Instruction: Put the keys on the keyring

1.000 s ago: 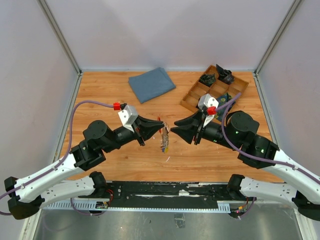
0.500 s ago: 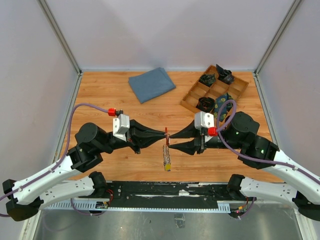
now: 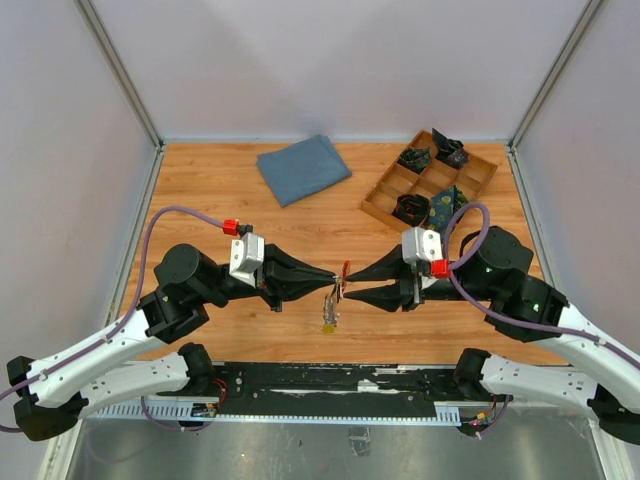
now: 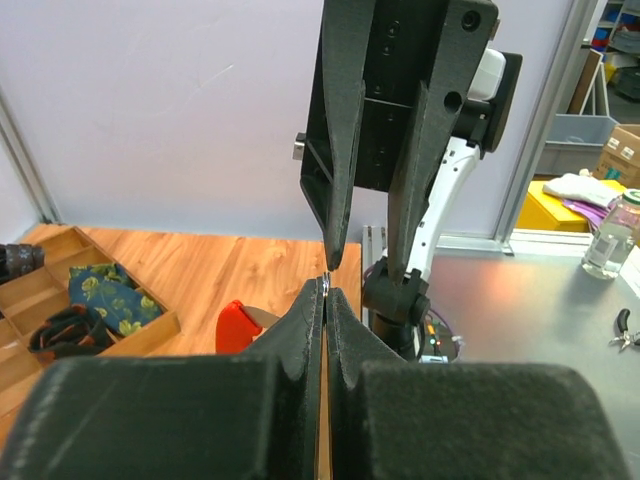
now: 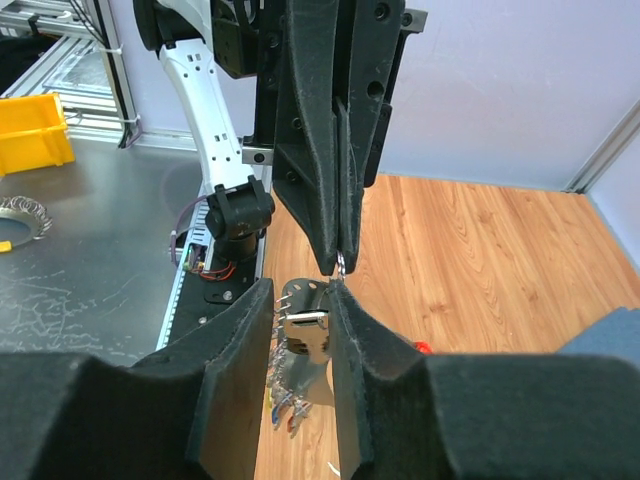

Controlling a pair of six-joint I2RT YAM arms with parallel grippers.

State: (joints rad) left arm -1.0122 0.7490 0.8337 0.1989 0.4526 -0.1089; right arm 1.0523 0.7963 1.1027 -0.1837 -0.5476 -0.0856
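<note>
since a second ago both arms have drawn toward the near edge and their tips have met; the keys still hang over the table. left gripper: jaws fully closed, nipping a thin silver bit at the top of the bunch, from which the keys dangle, a yellow end lowest. right gripper: jaws partly apart, tip to tip with the left; in the right wrist view a key head sits between its fingers, with no firm grip evident. the keyring: a small red arc just beyond the meeting tips, mostly hidden behind the right finger; what holds it cannot be told. far side: blue cloth, wooden tray.
</note>
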